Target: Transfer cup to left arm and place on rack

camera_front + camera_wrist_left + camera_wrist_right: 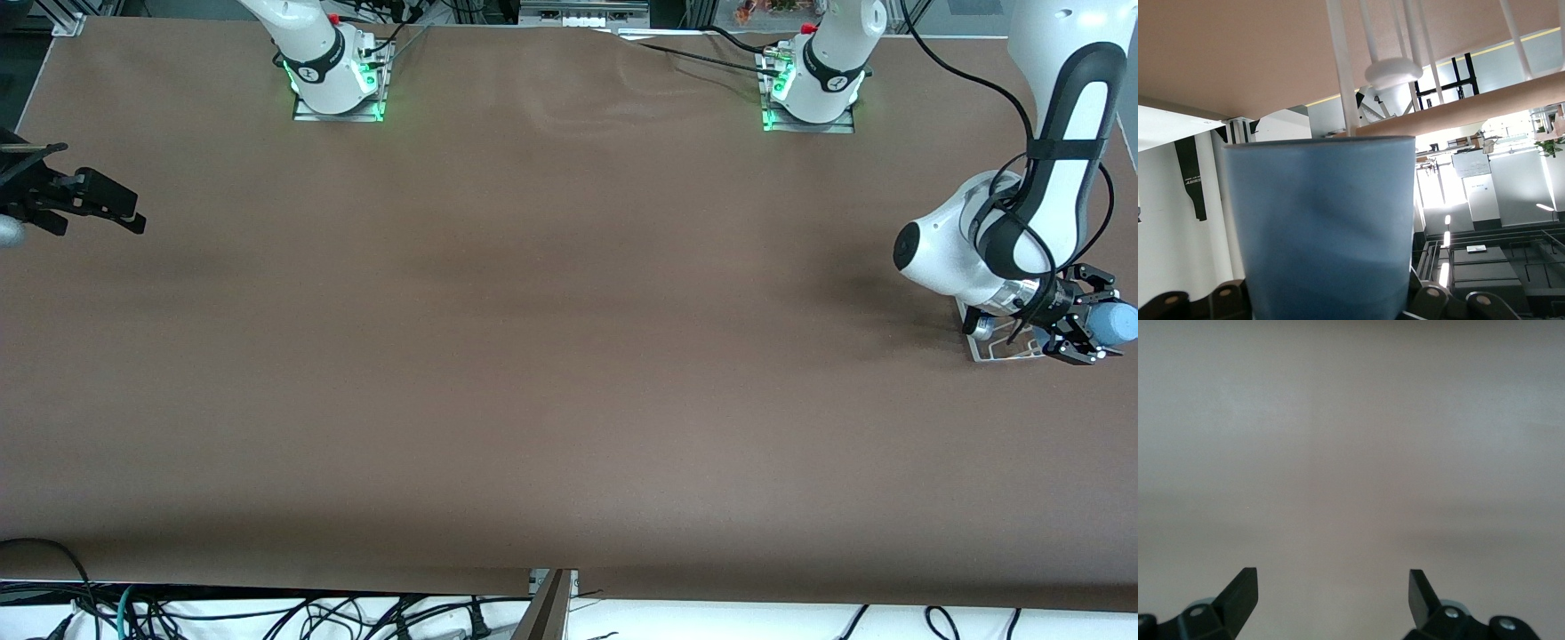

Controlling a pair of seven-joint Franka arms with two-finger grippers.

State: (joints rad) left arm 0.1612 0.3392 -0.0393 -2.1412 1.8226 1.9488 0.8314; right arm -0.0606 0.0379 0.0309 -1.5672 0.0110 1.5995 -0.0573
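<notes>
My left gripper [1086, 325] is shut on the light-blue cup [1114, 322] and holds it tipped on its side just over the white wire rack [1000, 342], at the left arm's end of the table. In the left wrist view the cup [1325, 227] fills the space between the jaws. The rack's white prongs [1341, 73] and its wooden dowel [1471, 110] show close past the cup's end. My right gripper [133, 213] is open and empty at the right arm's end of the table. Its fingertips [1243, 587] frame bare brown table.
The brown table [533, 356] spreads between the two arm bases [338, 80]. Cables [267, 613] hang below the table's edge nearest the front camera. The left arm's white elbow [951, 249] stands over the rack.
</notes>
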